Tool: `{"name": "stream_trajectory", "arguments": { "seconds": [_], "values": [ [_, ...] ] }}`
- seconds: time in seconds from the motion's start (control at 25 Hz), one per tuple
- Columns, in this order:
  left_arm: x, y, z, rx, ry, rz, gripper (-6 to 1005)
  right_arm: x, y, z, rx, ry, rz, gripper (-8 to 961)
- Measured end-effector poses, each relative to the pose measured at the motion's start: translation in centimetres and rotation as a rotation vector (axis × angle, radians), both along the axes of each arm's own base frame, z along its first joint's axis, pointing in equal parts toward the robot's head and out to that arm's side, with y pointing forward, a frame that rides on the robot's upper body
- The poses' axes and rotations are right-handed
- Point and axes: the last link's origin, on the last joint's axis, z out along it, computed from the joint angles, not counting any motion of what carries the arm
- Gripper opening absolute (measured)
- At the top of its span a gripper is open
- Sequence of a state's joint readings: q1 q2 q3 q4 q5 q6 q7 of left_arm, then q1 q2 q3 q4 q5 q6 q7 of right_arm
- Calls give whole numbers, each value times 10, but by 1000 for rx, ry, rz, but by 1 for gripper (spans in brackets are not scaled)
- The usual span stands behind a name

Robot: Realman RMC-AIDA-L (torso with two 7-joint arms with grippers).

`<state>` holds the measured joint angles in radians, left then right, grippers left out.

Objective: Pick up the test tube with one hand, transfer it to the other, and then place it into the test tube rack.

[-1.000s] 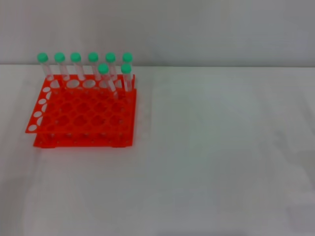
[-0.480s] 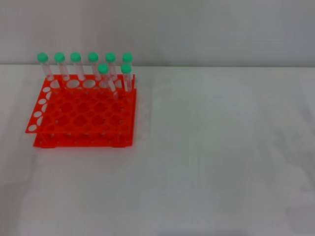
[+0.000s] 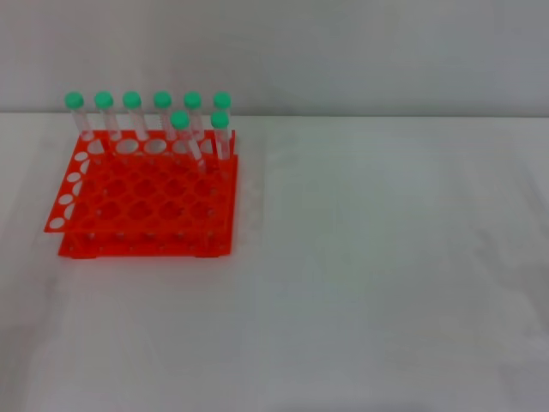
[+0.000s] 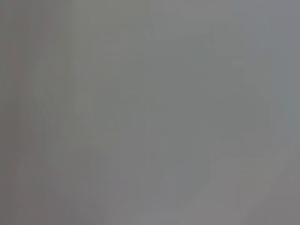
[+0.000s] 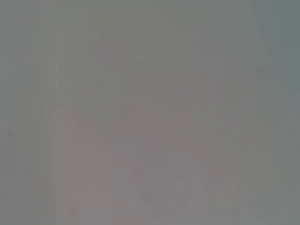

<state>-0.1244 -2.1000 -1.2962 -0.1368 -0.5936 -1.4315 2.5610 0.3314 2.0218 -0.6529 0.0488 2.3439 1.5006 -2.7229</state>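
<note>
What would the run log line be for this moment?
tubes: eight, upright in rack | rack: on table, robot's left | left gripper: not in view | right gripper: not in view | loose tube: none seen

Bright orange plastic test tube rack [image 3: 146,202], clear plastic tubes [image 3: 190,137] with green caps, matt white table [image 3: 386,257]
</note>
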Motion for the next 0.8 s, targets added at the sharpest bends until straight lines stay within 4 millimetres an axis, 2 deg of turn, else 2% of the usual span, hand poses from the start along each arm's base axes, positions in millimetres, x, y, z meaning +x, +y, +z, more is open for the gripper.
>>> {"name": "stream_trajectory", "arguments": {
  "seconds": [0.8],
  "values": [
    [1, -1, 1, 8, 1, -8, 860, 0, -3, -3, -6, 9, 1, 873]
  ]
}}
